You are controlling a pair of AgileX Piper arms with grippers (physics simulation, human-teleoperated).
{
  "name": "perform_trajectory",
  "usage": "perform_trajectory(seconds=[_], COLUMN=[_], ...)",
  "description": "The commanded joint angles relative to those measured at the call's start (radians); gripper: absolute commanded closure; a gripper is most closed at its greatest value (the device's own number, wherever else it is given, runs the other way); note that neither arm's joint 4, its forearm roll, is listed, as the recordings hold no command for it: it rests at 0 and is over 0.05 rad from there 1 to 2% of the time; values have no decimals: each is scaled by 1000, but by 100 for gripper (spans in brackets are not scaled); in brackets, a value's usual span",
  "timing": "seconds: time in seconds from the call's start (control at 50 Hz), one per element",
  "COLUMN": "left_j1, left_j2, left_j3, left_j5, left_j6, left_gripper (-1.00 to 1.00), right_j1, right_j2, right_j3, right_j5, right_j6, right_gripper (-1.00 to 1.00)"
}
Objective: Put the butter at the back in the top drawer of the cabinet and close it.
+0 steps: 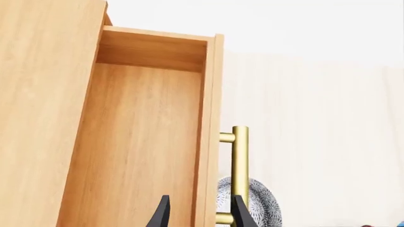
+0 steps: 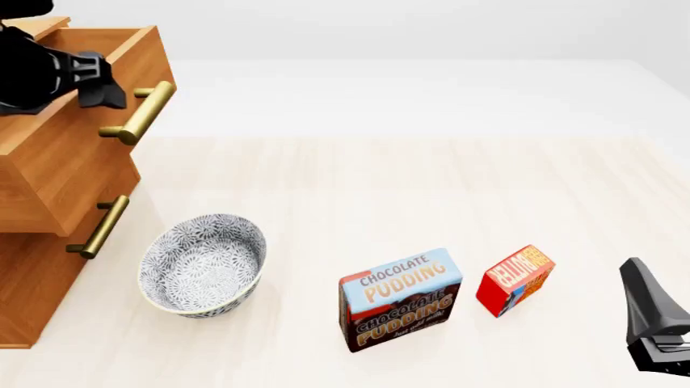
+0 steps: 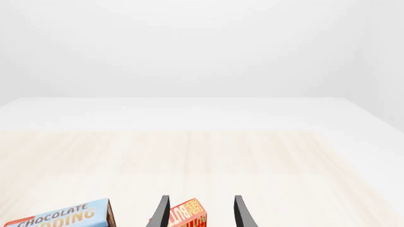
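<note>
The worktop [image 2: 431,186] is pale wood and carries everything listed here. My cabinet [image 2: 44,267] stands at its far left edge. The top drawer [image 2: 81,149] is pulled out, its wooden interior bare in my left wrist view. Its brass handle [image 2: 138,113] projects toward the right.

My left fingers [image 1: 200,213] sit above the drawer's front edge, parted a little, one tip inside the drawer, the other in front of the handle; they grip nothing.

A patterned bowl [image 2: 203,263] rests near the cabinet's lower drawers. The Chocolate Pudding box [image 2: 401,299] stands to its right.

The butter [image 2: 515,280] lies on the worktop just right of the pudding box, apart from it.

My right fingers [image 3: 200,213] are parted moderately and hold nothing, low by the right edge, with the butter seen between the tips.
</note>
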Motion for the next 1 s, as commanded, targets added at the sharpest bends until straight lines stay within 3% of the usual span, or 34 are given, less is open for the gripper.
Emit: perform_trajectory(seconds=[0.02, 1.0], left_j1=[-10, -57], left_j2=[2, 26], left_j3=[14, 45], left_j5=[-9, -42], left_j6=[6, 20], left_gripper=[-100, -100], right_j1=[0, 0], right_j2=[0, 0], right_j3=[0, 0], right_j5=[0, 0], right_j6=[0, 0], right_gripper=[-100, -100])
